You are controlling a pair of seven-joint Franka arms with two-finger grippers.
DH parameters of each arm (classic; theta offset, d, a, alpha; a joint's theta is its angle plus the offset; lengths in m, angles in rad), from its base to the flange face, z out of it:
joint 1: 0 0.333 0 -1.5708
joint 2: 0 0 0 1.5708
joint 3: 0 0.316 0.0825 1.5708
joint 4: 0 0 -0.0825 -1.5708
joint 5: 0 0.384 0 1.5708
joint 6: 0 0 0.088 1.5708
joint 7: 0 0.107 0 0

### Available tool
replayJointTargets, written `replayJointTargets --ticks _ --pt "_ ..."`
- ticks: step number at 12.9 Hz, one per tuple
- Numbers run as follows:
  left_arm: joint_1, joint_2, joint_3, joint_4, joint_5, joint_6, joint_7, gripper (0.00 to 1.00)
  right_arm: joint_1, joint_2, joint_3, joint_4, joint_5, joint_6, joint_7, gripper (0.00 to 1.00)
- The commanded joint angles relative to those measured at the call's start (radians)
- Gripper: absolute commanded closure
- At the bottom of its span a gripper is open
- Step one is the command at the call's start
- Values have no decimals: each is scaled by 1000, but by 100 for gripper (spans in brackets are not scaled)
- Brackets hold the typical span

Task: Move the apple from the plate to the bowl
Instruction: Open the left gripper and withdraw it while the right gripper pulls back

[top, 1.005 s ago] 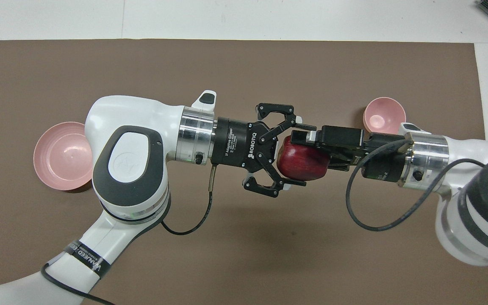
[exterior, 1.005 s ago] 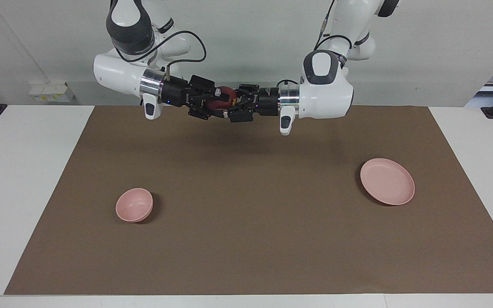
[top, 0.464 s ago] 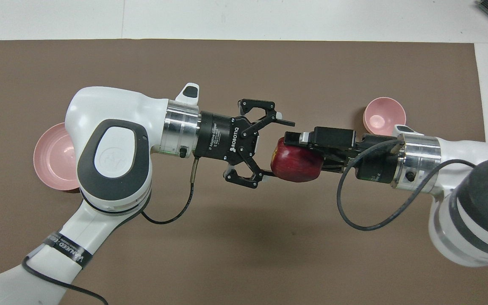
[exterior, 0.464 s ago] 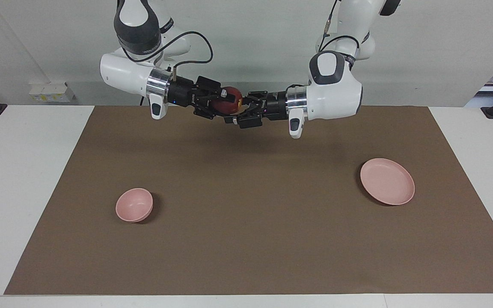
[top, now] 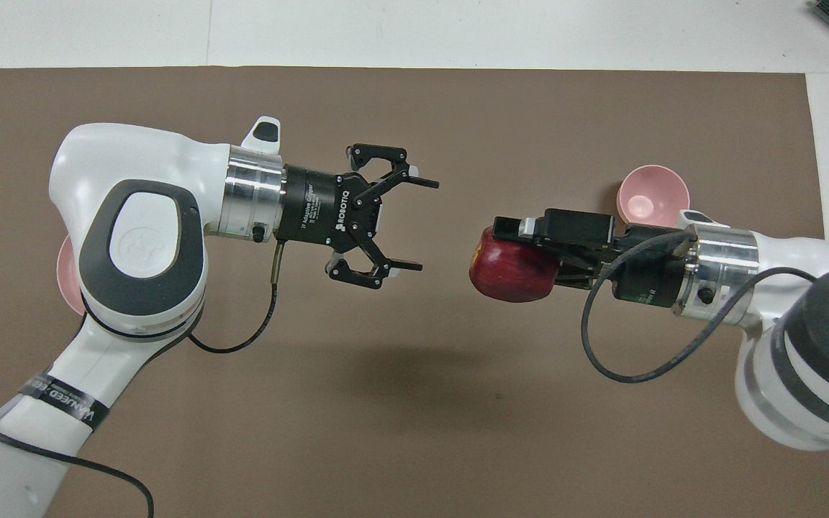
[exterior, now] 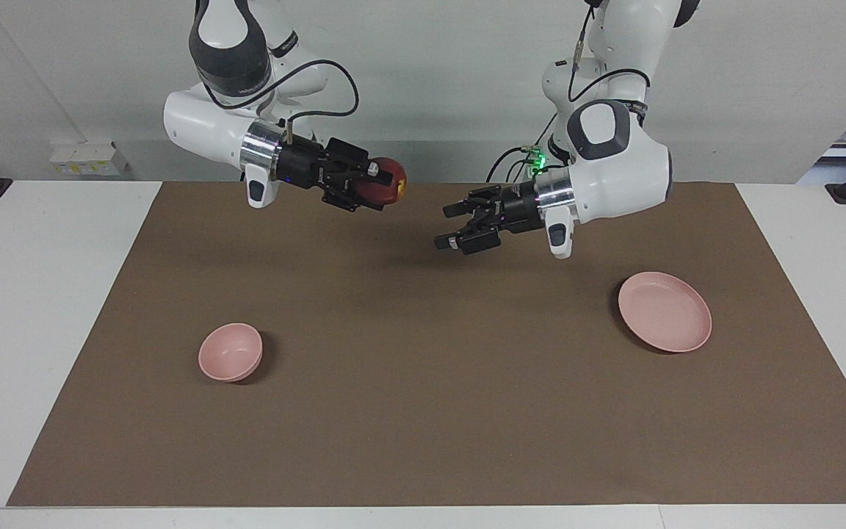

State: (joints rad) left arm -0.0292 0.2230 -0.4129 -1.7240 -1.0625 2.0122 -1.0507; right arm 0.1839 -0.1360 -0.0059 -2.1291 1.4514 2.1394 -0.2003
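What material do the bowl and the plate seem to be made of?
The bowl looks like matte plastic or melamine: uniform pale pink, soft dull sheen, thin rim. The plate looks the same: matching colour and finish, thin low rim. Glazed ceramic cannot be excluded.

One apple (exterior: 388, 188), one bowl (exterior: 230, 352), one plate (exterior: 664, 311), two arms

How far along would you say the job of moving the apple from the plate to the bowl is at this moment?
Done: the plate is bare, and the apple is off it. In hand: the right gripper is shut on the apple in the air over the brown mat, while the left gripper is open, holds nothing and hangs apart from it. Left: carry the apple over to the bowl, which holds nothing yet, and release it inside.
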Motion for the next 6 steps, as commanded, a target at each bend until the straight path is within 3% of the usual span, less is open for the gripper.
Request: replayJointTargets --ticks 1,3,6 --pt "20 -17 -6 -38 143 5 -5 0 -11 39 7 32 -125 104 21 100" --pt "53 -22 -6 -60 225 3 -3 0 -21 71 4 52 -247 164 70 100" --pt "115 -14 -4 -51 286 -15 0 0 -86 116 3 89 -544 200 159 100"
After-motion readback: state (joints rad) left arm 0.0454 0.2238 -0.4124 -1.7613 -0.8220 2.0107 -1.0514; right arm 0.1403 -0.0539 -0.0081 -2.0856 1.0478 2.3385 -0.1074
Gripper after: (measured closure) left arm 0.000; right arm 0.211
